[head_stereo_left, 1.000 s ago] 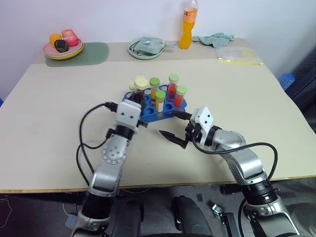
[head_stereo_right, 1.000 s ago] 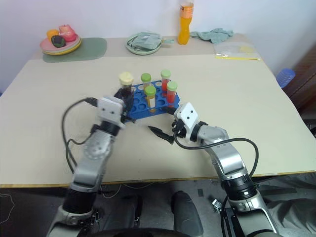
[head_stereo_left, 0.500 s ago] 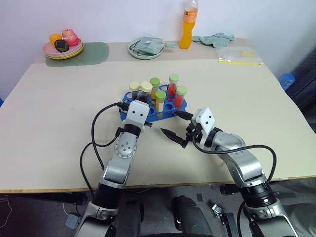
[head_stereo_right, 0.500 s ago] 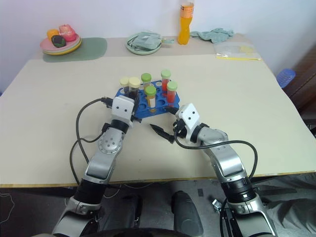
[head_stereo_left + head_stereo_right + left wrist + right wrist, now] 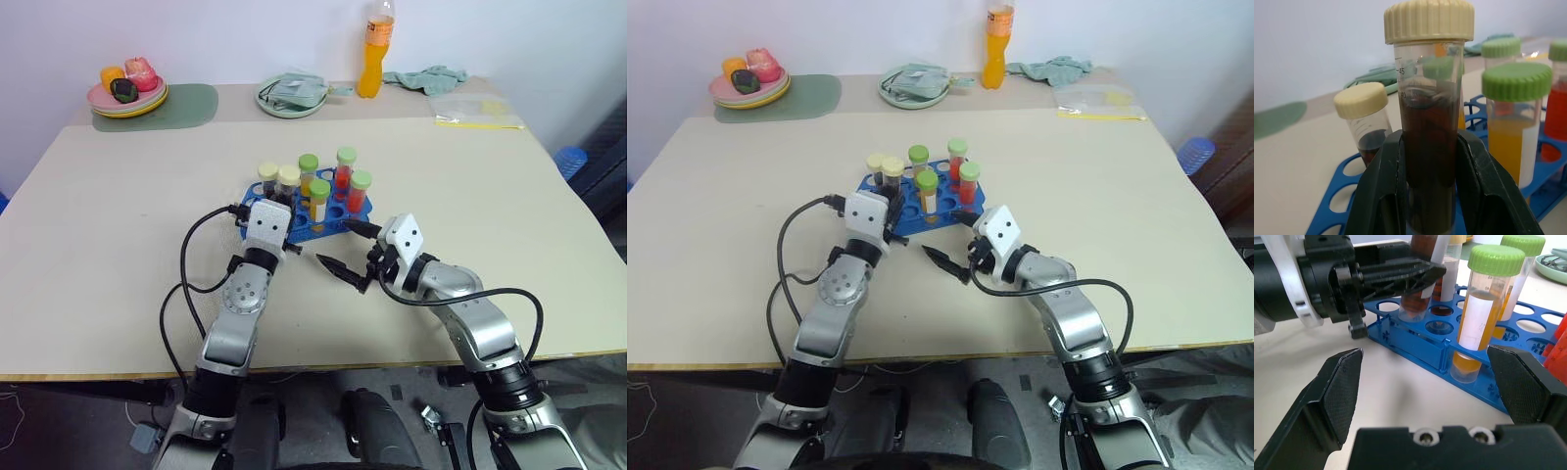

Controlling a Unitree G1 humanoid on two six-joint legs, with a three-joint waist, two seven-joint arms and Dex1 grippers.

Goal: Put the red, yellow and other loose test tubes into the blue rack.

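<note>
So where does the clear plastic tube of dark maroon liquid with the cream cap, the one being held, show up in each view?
Left eye view: maroon tube, right-hand one of two cream caps, at the rack's near left corner.
Right eye view: same spot.
Left wrist view: centre, clamped by the left gripper.
Right wrist view: between that gripper's fingers.
Shared landmark: the blue rack.

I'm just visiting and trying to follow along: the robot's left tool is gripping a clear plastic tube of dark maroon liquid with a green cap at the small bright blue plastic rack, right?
Not quite: the cap is cream, not green. The left wrist view shows the left tool shut on the clear plastic tube of dark maroon liquid with a cream cap, at the small bright blue plastic rack.
</note>
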